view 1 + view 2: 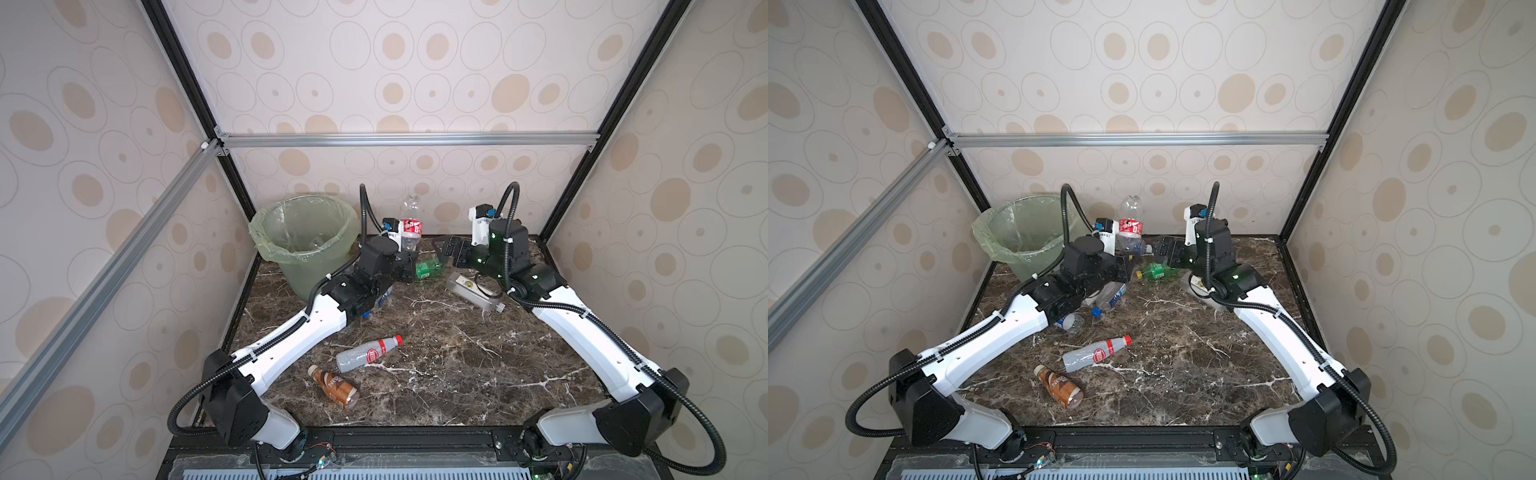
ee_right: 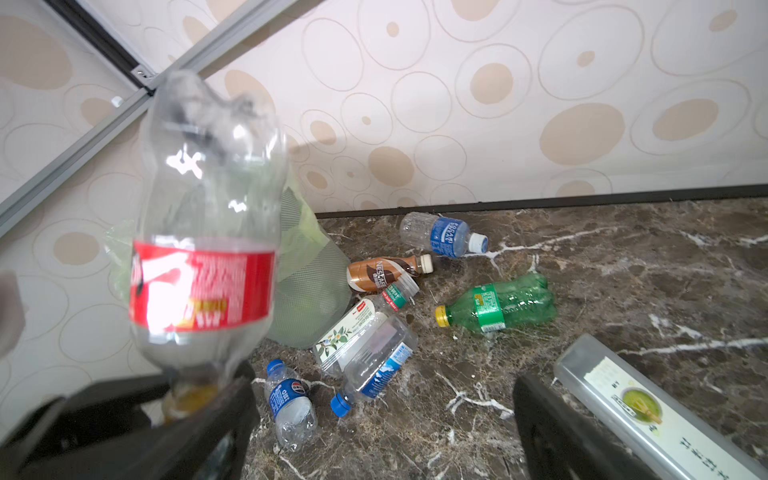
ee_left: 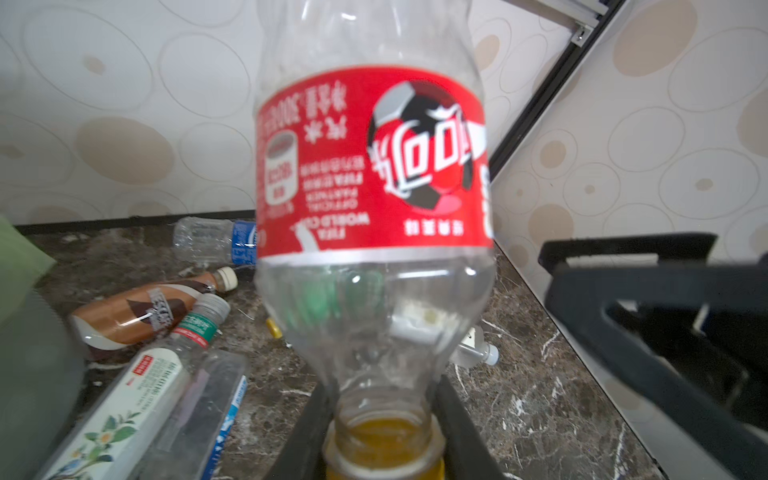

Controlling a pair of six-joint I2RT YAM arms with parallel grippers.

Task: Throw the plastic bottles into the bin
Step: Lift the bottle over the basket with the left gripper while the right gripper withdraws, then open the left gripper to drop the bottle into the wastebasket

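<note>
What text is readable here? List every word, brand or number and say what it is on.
"FIFA WORLD C", rest covered, and "OFFICIAL PARTNER": upside down on the red-labelled bottle.
"NESCAFE": brown bottle.
Chinese logo characters: same red label, upside down.
Too small or blurred: labels on the blue-labelled bottle, green bottle, white-labelled bottle, square clear bottle.
</note>
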